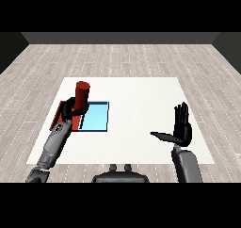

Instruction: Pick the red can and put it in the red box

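Observation:
The red can (82, 93) stands upright in my left hand (72, 110), whose fingers curl round its lower part. Hand and can are over the seam between the red tray (59, 113) and the light blue tray (96, 117); part of the red tray is hidden behind my left hand and wrist. Whether the can touches a tray floor I cannot tell. My right hand (181, 127) is far off at the table's right side, fingers straight up and thumb pointing left, holding nothing.
The two trays lie side by side at the left of the white table (141, 109). A grey wooden floor surrounds the table.

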Available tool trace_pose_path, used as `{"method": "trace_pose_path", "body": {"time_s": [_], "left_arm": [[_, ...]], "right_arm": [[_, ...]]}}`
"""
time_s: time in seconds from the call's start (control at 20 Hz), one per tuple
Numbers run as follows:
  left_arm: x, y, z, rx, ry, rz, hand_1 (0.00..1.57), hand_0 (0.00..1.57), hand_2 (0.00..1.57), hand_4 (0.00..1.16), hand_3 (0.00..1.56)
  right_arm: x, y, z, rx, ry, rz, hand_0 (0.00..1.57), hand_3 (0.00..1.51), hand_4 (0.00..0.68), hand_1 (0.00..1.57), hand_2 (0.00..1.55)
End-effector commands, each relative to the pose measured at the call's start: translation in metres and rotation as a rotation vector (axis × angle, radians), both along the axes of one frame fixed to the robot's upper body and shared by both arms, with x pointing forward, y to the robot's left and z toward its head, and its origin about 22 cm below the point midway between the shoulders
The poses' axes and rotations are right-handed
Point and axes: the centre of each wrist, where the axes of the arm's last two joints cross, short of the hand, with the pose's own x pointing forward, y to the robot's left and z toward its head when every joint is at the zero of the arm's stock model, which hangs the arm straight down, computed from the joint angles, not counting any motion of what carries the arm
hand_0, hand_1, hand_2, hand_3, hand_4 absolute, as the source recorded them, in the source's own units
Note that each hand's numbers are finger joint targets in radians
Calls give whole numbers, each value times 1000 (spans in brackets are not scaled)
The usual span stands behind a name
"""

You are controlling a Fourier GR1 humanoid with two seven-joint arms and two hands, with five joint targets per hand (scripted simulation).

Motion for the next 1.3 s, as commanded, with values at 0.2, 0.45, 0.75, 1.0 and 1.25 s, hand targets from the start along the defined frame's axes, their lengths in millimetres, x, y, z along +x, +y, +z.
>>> {"method": "trace_pose_path", "body": {"time_s": [0.2, 0.45, 0.75, 1.0, 1.25], "left_arm": [[-3, 106, -8, 179, 150, 247, 1571, 1571, 1559, 1075, 1490], [15, 100, -47, 214, 263, 297, 1571, 1571, 1518, 1036, 1439], [26, 99, -55, 248, 422, 305, 1398, 1398, 1344, 919, 1350], [-1, 90, -99, 220, 464, 281, 761, 761, 745, 764, 497], [0, 93, -97, 298, 637, 126, 0, 0, 0, 427, 0]], "right_arm": [[10, -4, -19, 15, 29, 25, 0, 0, 0, 0, 0], [17, -17, -24, -30, 34, 7, 0, 0, 0, 0, 0], [26, 22, -36, -97, 43, 3, 0, 0, 0, 0, 0], [45, 3, -37, -132, 47, 1, 0, 0, 0, 0, 0], [44, -8, -45, -112, 34, -21, 0, 0, 0, 0, 0]]}}
